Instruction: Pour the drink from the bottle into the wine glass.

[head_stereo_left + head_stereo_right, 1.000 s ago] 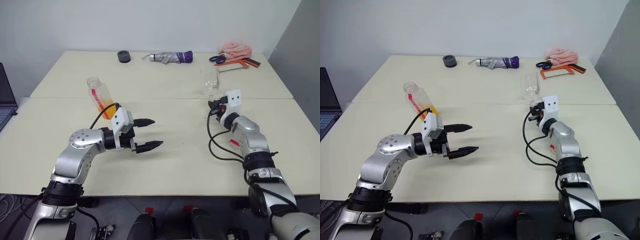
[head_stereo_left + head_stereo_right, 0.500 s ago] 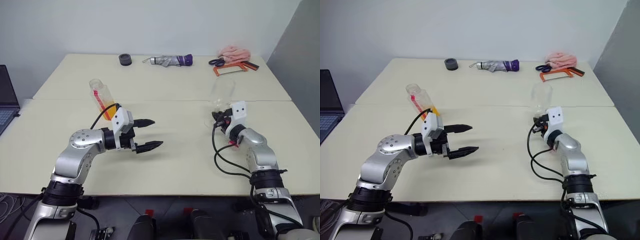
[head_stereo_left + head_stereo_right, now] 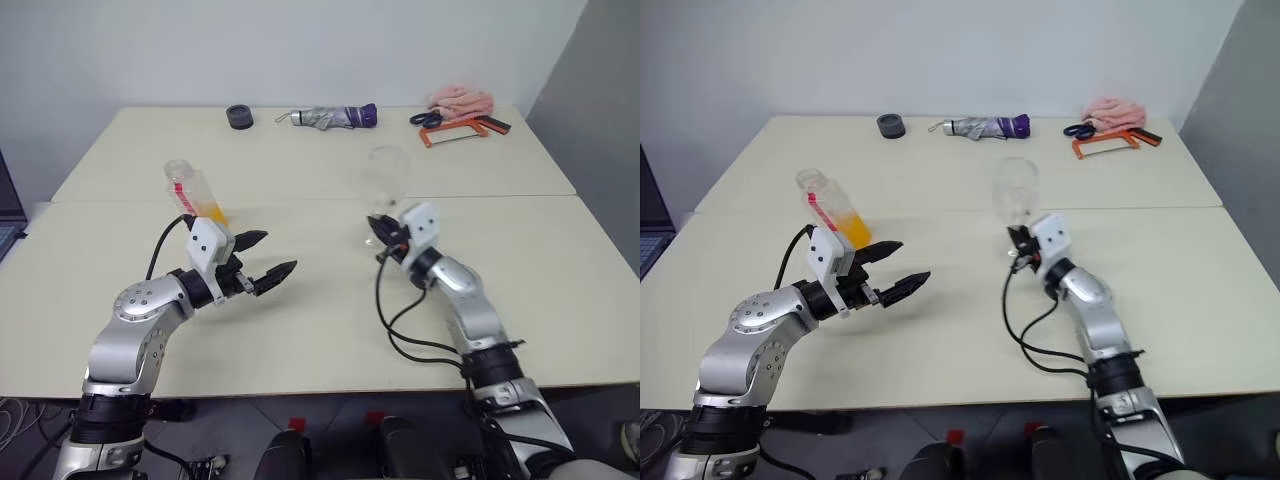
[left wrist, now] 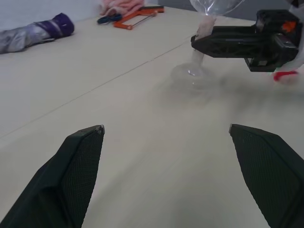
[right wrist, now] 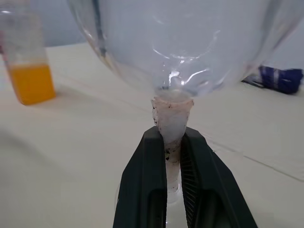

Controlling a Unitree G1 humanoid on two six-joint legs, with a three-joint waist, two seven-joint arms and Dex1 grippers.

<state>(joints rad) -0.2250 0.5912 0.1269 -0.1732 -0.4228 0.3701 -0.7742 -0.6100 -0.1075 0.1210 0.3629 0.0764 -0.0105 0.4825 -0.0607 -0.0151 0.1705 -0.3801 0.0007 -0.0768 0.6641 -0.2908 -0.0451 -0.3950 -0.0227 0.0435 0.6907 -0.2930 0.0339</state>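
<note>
right claw [image 5: 173,156] | carried wine glass [image 3: 385,180] by its stem leftward, now nearer bottle [image 3: 194,192]

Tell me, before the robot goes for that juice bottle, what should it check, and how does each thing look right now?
1. Right hand shut firmly on the wine glass stem: ok.
2. Wine glass upright: ok.
3. Left hand open wide enough for the bottle: ok.
4. Bottle standing, drink still inside: ok.
5. Bottle cap off so it can pour: cannot tell.
6. Bare table between left hand and bottle: ok.
</note>
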